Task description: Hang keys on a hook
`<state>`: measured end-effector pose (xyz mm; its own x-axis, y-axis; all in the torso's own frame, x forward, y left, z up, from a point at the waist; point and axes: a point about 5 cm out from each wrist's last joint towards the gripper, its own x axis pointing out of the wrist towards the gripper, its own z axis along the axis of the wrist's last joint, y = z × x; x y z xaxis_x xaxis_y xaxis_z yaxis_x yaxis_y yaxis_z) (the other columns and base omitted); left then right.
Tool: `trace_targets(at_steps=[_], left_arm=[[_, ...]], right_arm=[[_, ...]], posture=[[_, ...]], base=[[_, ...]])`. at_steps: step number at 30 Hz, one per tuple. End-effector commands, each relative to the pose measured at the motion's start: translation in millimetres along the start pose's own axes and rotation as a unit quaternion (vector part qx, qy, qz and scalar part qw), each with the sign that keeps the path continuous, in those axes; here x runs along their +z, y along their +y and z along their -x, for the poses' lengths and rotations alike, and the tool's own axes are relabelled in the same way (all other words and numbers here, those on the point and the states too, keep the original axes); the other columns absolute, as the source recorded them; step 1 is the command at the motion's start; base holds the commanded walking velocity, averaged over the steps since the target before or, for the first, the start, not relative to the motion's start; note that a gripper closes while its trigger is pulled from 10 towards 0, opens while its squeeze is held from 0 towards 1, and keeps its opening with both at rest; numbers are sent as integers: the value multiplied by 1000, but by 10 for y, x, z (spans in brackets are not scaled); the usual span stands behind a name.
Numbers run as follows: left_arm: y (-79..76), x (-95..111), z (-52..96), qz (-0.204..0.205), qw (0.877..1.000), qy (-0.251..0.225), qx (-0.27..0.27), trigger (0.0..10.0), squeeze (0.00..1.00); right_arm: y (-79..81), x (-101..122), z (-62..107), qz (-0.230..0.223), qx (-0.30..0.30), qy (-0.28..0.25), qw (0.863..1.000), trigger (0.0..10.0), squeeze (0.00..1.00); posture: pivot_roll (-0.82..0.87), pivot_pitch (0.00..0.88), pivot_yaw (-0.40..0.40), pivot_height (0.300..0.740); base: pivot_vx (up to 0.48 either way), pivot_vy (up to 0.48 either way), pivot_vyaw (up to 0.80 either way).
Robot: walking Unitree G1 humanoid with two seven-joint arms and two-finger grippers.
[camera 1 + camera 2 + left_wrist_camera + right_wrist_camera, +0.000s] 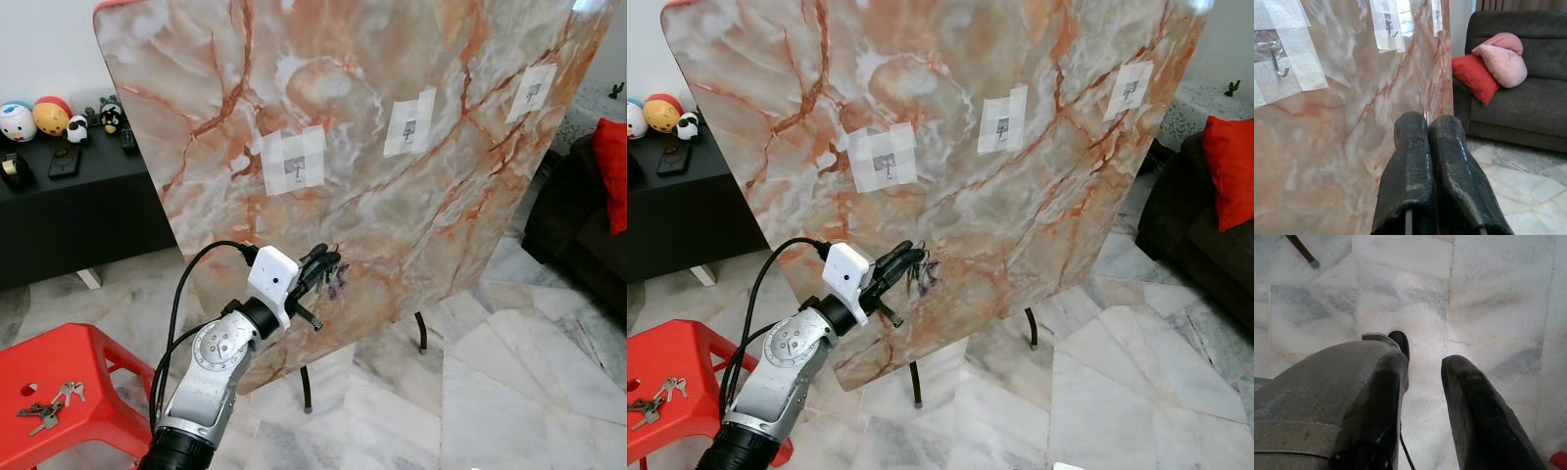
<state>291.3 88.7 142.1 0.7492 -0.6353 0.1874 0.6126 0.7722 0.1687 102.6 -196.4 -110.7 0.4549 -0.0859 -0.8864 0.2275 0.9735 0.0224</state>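
Observation:
A bunch of keys [49, 403] lies on the red stool [93, 345] at my lower left. A tilted marble board [372, 225] carries three metal hooks on white tape: left hook [297, 168], middle hook [409, 127], right hook [532, 93]. My left gripper [328, 262] is raised close to the board, below the left hook and a little to its right, shut, with another bunch of keys held between its fingers [1410, 161]. These keys hang from the tips in front of the board. My right gripper [1425, 363] hangs open over the floor.
A black cabinet [69, 211] with toy figures stands at the back left. A dark sofa [578, 225] with a red cushion [612, 171] is on the right. The board's thin black legs [307, 390] rest on the marble floor [490, 401].

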Motion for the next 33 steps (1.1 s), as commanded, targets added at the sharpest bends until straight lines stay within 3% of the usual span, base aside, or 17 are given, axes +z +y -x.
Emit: trace_targets(at_steps=[1,9,26,33], left_arm=[[-12,41,-24,-9,1000,-12,2,10000,0],[-9,23,-30,-7,1000,-12,11,10000,0],[0,12,-30,-13,1000,-9,11,10000,0],[-18,5,-47,-22,1000,-6,5,10000,0]], right_arm=[[-37,-26,10,4,-3,4,1000,10000,0],[-45,-27,10,16,-1,7,1000,10000,0],[-54,-22,10,28,2,8,1000,10000,0],[-49,-13,7,38,4,8,999,10000,0]], posture=[[35,0,-51,740],[33,0,-60,740],[32,0,-65,740],[29,0,-64,740]], base=[[0,0,0],[0,0,0],[263,0,0],[0,0,0]])
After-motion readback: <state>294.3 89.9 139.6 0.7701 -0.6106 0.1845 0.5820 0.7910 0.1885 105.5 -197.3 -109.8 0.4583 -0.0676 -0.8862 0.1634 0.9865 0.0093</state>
